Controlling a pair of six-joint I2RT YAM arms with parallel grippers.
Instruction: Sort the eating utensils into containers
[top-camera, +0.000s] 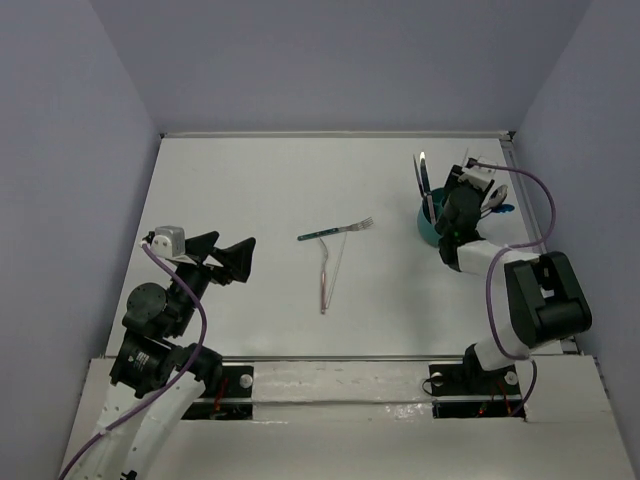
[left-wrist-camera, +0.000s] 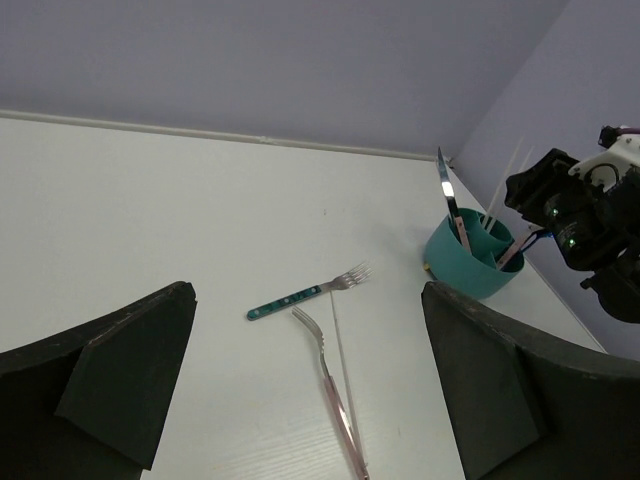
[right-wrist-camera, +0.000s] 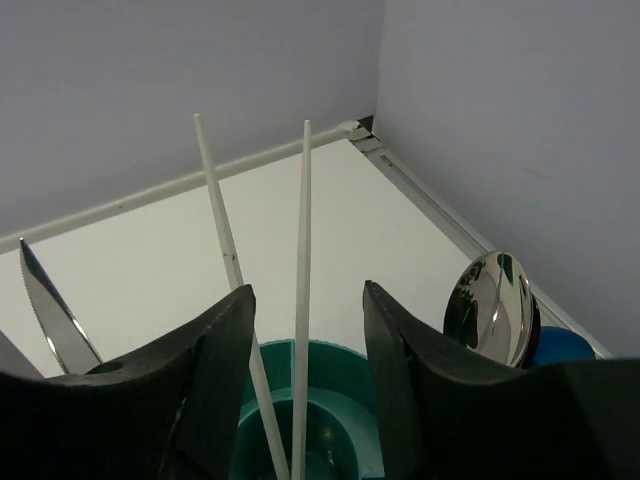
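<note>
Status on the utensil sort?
Left gripper open. Right gripper open over teal cup, white chopsticks inside. Teal-handled fork, pink utensil on table, unobstructed.

cup (left-wrist-camera: 465, 268) far right, chopsticks (right-wrist-camera: 303, 250) standing in it — fork (top-camera: 335, 231) at centre, second fork (top-camera: 325, 275) just before it.

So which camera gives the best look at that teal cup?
The left wrist view: the teal cup shows almost whole from the side. From above, the right arm hides part of it. The right wrist view looks down into it between the jaws, showing only its inside.
</note>
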